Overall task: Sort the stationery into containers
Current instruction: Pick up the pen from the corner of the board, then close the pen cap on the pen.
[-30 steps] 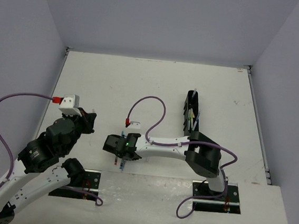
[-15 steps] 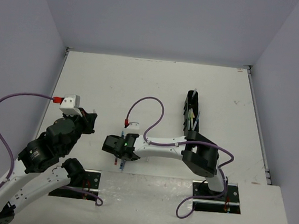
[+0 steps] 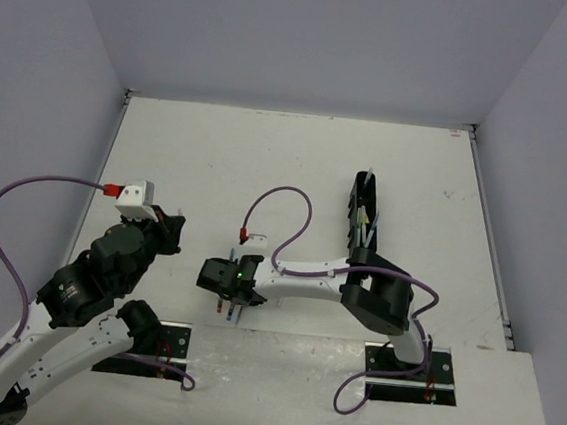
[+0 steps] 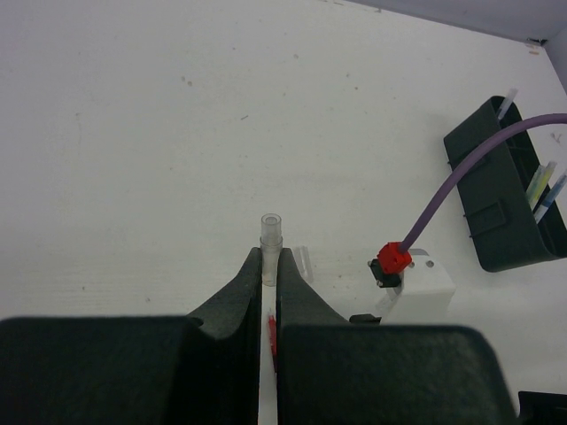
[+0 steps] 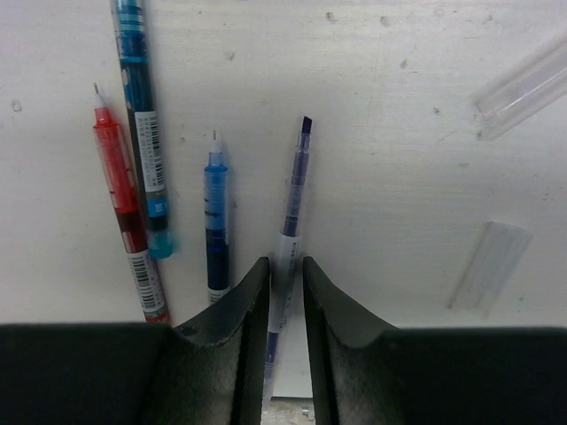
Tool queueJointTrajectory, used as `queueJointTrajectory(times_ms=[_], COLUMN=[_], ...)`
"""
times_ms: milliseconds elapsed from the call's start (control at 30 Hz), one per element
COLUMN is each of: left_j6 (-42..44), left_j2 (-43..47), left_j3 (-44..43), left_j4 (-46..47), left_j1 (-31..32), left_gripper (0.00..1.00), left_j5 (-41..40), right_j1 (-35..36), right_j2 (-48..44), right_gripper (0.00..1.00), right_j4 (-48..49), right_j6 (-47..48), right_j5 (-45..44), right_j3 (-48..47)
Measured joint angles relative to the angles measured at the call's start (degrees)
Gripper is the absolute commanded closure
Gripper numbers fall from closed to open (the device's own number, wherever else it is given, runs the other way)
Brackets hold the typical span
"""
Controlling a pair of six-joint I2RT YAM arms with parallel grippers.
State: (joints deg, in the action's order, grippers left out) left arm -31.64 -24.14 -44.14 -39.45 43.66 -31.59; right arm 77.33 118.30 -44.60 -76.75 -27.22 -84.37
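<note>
Between the sides of my right pincer [image 5: 285, 266] lies a purple pen [image 5: 299, 177] on the worktop [image 5: 399, 71] — the gap is narrow, but I cannot tell if it pinches. A blue pen [image 5: 215, 221] and a red pen [image 5: 121, 195] lie beside it. My left pincer [image 4: 271, 257] grips a clear pen [image 4: 270, 232] cap. Off to the right sits the black tray [image 4: 496, 195], pens inside.

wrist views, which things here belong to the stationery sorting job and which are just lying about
Job:
purple marker between the right gripper's fingers
red pen
teal pen
blue pen
clear caps
clear pen cap in the left gripper
black organiser tray

Not part of it:
purple cable
white box with red plug
</note>
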Motion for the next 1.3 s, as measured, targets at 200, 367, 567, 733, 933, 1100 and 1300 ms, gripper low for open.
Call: queueJointTrajectory(times_ms=[200, 367, 567, 733, 933, 1100, 1300], left_j6=[0.0, 0.6, 1.5, 2.4, 0.7, -2.9, -6.9], left_j2=[0.0, -0.2, -4.0, -5.4, -3.2, -5.0, -8.5], left_j3=[0.0, 0.0, 0.0, 3.0, 11.6, 16.2, 17.1], left_j4=[0.0, 0.5, 6.1, 21.2, 46.1, 60.6, 67.8], left_j1=[0.0, 0.0, 0.0, 0.1, 0.3, 0.3, 0.2], left_gripper=[1.00, 1.00, 1.00, 1.00, 1.00, 1.00, 1.00], left_j5=[0.0, 0.6, 8.6, 27.0, 46.2, 54.0, 56.8], right_j1=[-0.1, -0.5, 2.9, 4.4, 4.1, 4.0, 4.0], right_j2=[-3.7, -8.0, -26.5, -52.6, -73.0, -75.4, -73.8], right_gripper=[0.97, 1.00, 1.00, 1.00, 1.00, 1.00, 1.00], right_j4=[3.7, 8.8, 17.6, 34.9, 50.1, 54.4, 56.6], right_j6=[-1.0, 0.2, 17.1, 36.6, 48.8, 53.7, 57.0], right_j5=[0.1, 0.7, -0.2, 5.3, 11.0, 12.1, 11.6], right_j3=[6.0, 12.2, 25.8, 38.6, 52.3, 53.3, 53.2])
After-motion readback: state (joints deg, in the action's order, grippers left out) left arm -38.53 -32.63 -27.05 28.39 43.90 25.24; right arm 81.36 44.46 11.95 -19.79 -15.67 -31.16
